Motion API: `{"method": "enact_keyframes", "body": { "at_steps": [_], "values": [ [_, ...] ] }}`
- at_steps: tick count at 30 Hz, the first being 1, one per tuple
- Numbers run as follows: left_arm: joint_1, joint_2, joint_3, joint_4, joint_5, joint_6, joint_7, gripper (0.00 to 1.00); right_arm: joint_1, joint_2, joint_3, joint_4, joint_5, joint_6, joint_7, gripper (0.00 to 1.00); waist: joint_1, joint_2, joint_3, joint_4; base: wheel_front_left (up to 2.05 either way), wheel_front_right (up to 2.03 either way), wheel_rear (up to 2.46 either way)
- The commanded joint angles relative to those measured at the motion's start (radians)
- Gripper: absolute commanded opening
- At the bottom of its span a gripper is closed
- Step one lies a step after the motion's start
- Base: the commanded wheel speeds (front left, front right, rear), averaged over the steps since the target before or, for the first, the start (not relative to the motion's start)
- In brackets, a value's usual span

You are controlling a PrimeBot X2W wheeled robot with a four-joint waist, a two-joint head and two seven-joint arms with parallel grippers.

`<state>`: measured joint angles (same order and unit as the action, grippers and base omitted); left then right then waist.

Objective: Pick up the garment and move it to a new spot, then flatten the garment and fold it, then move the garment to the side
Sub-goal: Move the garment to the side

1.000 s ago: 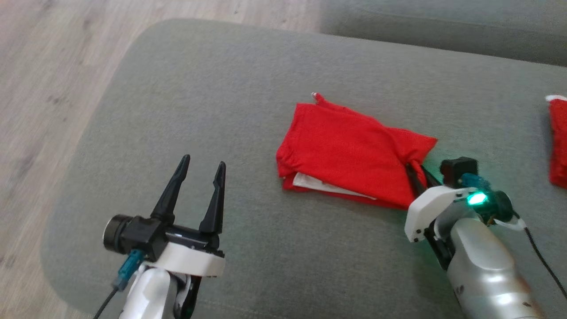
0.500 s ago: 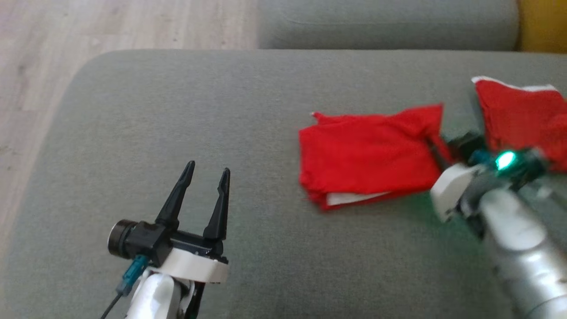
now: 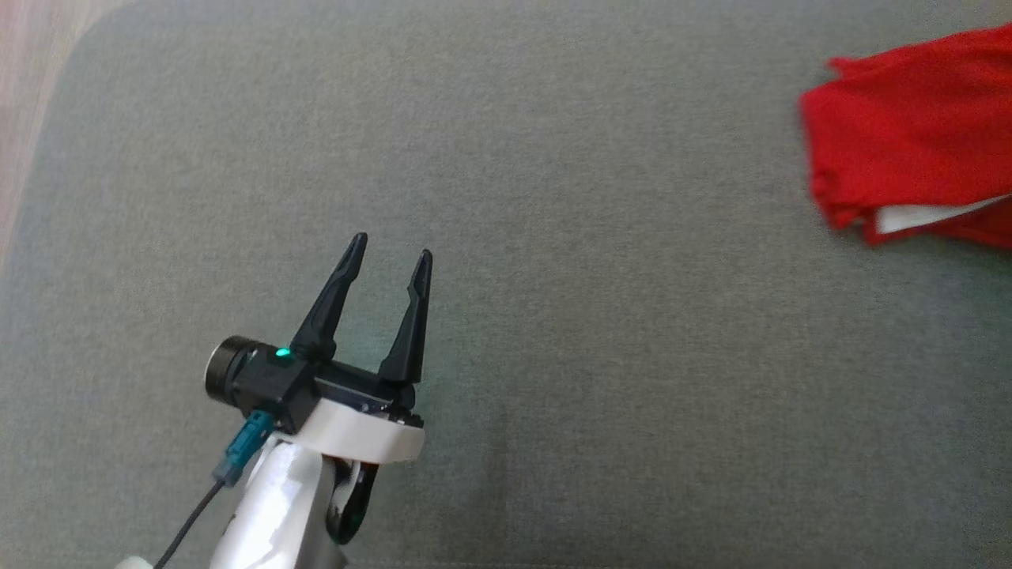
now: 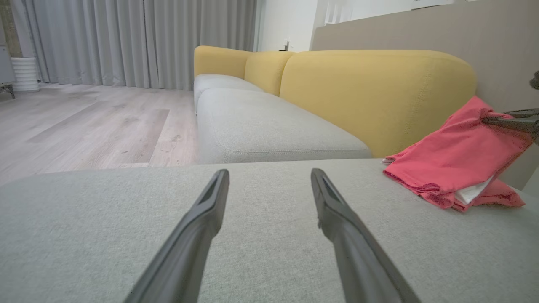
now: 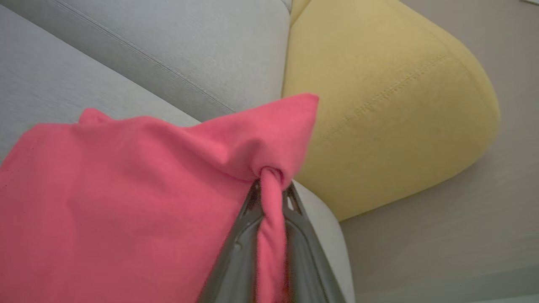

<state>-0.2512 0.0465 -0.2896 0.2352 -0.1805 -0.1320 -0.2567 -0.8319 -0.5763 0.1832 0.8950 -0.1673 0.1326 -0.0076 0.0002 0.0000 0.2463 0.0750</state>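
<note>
The garment [image 3: 909,158] is a folded red cloth with a white inner layer showing at its edge, lying at the far right of the grey seat cushion [image 3: 553,316]. In the left wrist view the garment [image 4: 454,160] has its far corner lifted by my right gripper [image 4: 492,120]. The right wrist view shows my right gripper [image 5: 271,187] shut on a bunched corner of the garment [image 5: 126,202]. My left gripper [image 3: 394,245] hovers low over the bare cushion, well left of the cloth, open and empty [image 4: 270,171].
A yellow sofa backrest [image 4: 379,92] rises just behind the garment. A second grey seat cushion [image 4: 261,126] extends beyond the one I work on. Wooden floor [image 4: 84,126] and grey curtains [image 4: 126,38] lie to the left.
The head view has shifted. The right gripper has pulled the garment to the right, farther from the left gripper, with one corner raised. The left gripper stays open.
</note>
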Motion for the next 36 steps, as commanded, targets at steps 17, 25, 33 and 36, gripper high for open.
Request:
{"method": "enact_keyframes", "body": {
  "at_steps": [17, 25, 33, 36],
  "values": [
    [-0.054, 0.004, 0.057, -0.04, -0.011, 0.002, -0.005, 1.0, 0.014, -0.125, -0.234, -0.035, -0.066, -0.002, 0.059, 0.0, -0.0002, 0.0, 0.089, 0.013, 0.0, 0.0, 0.0],
    [-0.072, 0.004, 0.058, -0.039, -0.005, 0.002, -0.005, 1.0, 0.042, -0.068, -0.335, -0.108, -0.069, -0.002, 0.105, 0.41, -0.0002, 0.0, 0.118, 0.005, 0.0, 0.0, 0.0],
    [-0.071, 0.004, 0.059, -0.025, -0.009, 0.001, -0.005, 1.0, 0.099, -0.016, -0.404, -0.198, -0.092, -0.002, 0.142, 1.0, -0.0002, 0.0, 0.091, 0.011, 0.0, 0.0, 0.0],
    [-0.056, 0.004, 0.069, -0.022, -0.011, 0.001, -0.005, 1.0, 0.119, 0.02, -0.409, -0.236, -0.091, -0.002, 0.133, 1.0, -0.0002, 0.0, 0.051, 0.008, 0.0, 0.0, 0.0]
  ]
}}
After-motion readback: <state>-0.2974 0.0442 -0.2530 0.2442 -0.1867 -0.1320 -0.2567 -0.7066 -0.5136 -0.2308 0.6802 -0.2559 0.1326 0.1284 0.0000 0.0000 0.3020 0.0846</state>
